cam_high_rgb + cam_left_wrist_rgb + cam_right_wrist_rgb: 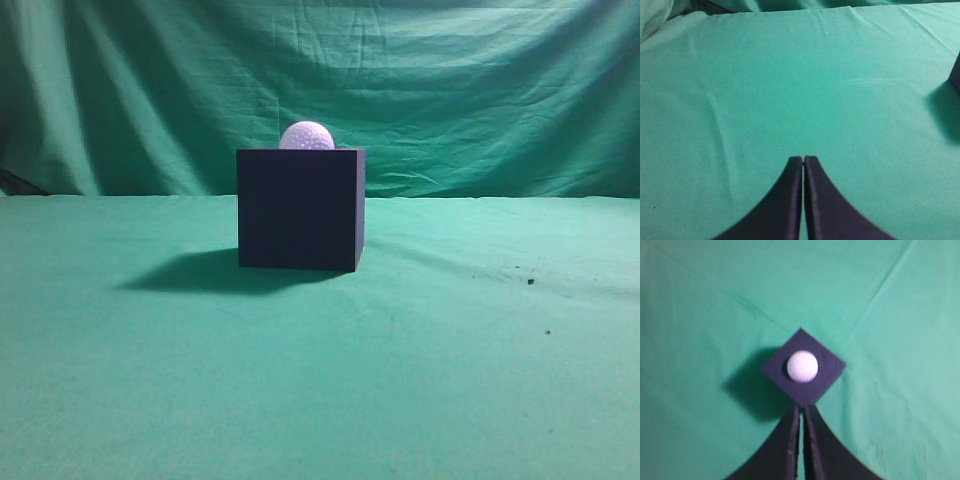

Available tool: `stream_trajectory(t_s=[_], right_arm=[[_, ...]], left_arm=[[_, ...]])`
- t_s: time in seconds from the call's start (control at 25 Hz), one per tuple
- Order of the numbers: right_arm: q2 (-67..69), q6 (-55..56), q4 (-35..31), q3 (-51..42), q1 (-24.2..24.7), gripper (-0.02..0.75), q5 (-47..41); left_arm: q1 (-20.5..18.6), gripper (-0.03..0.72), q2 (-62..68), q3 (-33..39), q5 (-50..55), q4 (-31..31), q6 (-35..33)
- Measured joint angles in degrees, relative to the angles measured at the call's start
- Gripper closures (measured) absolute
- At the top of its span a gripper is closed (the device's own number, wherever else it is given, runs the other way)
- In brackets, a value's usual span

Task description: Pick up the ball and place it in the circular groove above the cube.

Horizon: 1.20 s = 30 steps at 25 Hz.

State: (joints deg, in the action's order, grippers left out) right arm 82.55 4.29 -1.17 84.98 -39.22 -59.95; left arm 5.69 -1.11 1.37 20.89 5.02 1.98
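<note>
- The cube (pixel 300 208) stands upright on the green cloth (pixel 320 380), a touch toward 9 o'clock from the middle of the exterior view, with its shadow spilling out toward 8 o'clock.
- The ball (pixel 307 136) sits on top of the cube, its lower part sunk below the cube's top edge, so only a white dome shows from the side.
- From the right wrist view, looking down, the ball (pixel 802 366) rests in the middle of the cube's (pixel 827 371) top face, the cube turned like a diamond.
- The right gripper (pixel 801 412) hangs above, its tips just at the cube's 6 o'clock corner; the two dark fingers are nearly together with only a thin slit between them, and nothing is in them.
- The left gripper (pixel 803 161) is pressed closed and empty, over bare cloth (pixel 790 90).
- A dark sliver of the cube (pixel 956 75) peeks in at 3 o'clock of the left wrist view, well apart from those fingers.
</note>
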Motion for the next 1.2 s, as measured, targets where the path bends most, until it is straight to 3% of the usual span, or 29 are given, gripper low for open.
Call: stream_trajectory(t_s=[0.16,0.36,0.6,0.72,1.0,1.2], right_arm=[[-8.8,3.3,-0.2,-8.8,0.0,0.738,-0.2],[-24.2,4.7,-0.9,-26.6,0.0,0.738,6.7],[-37.4,4.3,-2.5,-38.1,0.0,0.738,9.8],[-43.2,4.3,-3.3,-41.8,0.0,0.738,9.6],[-49.1,2.6,-3.2,-42.8,0.0,0.738,-2.5],[-49.4,-1.5,-1.6,-42.8,0.0,0.738,-2.7]], left_arm=[[0.0,0.688,0.0,0.0,0.0,0.0,0.0],[0.0,0.688,0.0,0.0,0.0,0.0,0.0],[0.0,0.688,0.0,0.0,0.0,0.0,0.0],[0.0,0.688,0.0,0.0,0.0,0.0,0.0],[0.0,0.688,0.0,0.0,0.0,0.0,0.0],[0.0,0.688,0.0,0.0,0.0,0.0,0.0]])
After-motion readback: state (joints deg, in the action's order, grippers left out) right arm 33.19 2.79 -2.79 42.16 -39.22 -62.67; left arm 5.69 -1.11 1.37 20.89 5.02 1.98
